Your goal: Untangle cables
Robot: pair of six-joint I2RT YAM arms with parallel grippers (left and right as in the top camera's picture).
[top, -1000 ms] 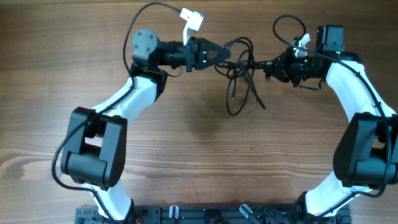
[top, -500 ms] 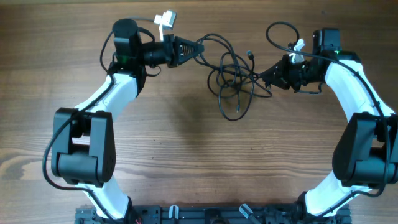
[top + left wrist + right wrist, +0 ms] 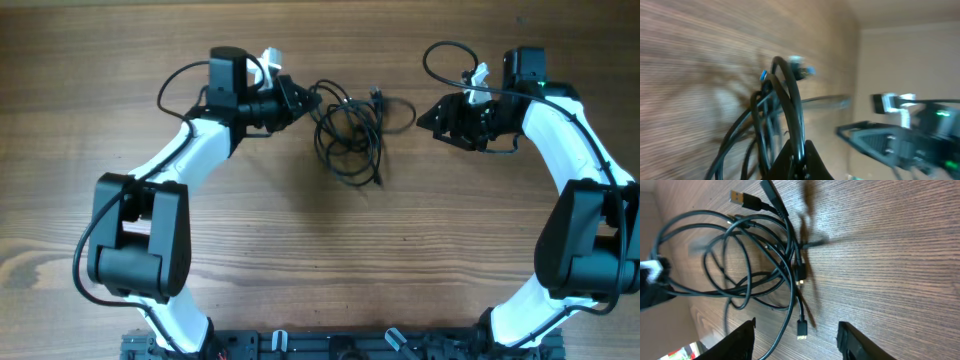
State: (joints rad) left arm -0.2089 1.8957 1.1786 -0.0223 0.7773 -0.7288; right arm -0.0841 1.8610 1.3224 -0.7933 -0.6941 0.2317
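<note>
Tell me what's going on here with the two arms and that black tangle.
Two white robot arms are working on a bundle of thin black cables lying on a wooden table. The left gripper is shut on a strand at the bundle's left edge. The right gripper is open and holds nothing, just to the right of the bundle. The cables are a knot of overlapping loops, with a few plug ends sticking out.
</note>
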